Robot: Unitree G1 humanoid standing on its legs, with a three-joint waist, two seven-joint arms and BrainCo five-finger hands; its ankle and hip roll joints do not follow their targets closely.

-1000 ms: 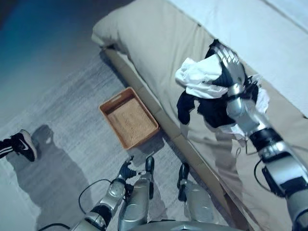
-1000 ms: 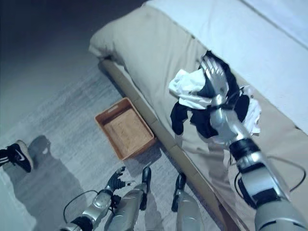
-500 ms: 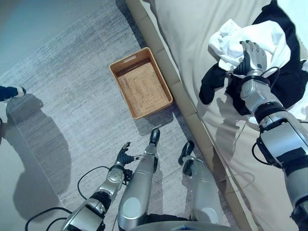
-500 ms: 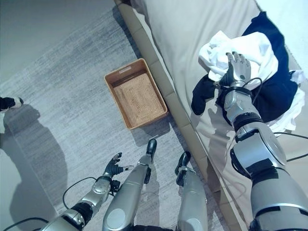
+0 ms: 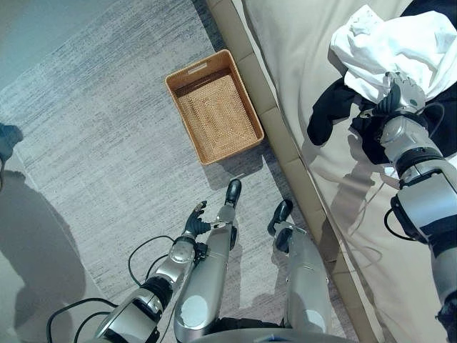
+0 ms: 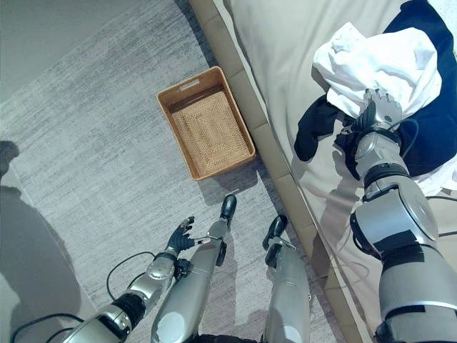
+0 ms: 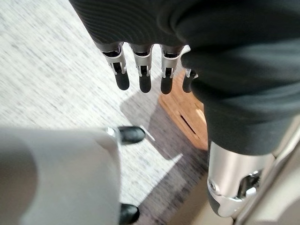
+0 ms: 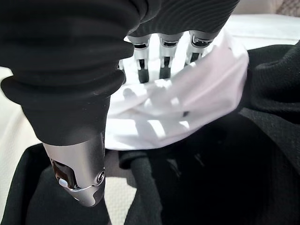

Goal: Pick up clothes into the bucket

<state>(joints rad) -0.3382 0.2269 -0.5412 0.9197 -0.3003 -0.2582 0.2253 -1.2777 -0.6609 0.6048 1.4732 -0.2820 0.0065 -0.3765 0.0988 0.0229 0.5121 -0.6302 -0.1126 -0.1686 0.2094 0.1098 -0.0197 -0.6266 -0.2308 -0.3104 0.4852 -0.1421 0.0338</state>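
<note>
Since a second ago the head camera has been swinging down, and the right hand has been settling from the top of the clothes to their near edge. The white garment is lying on the dark garment on the bed, well apart from the wicker basket on the floor. The right wrist view is showing what the head views are hiding: straight fingers resting on white cloth, gripping nothing, probably preparing a grasp. The left hand is hanging relaxed and empty, low over the floor.
</note>
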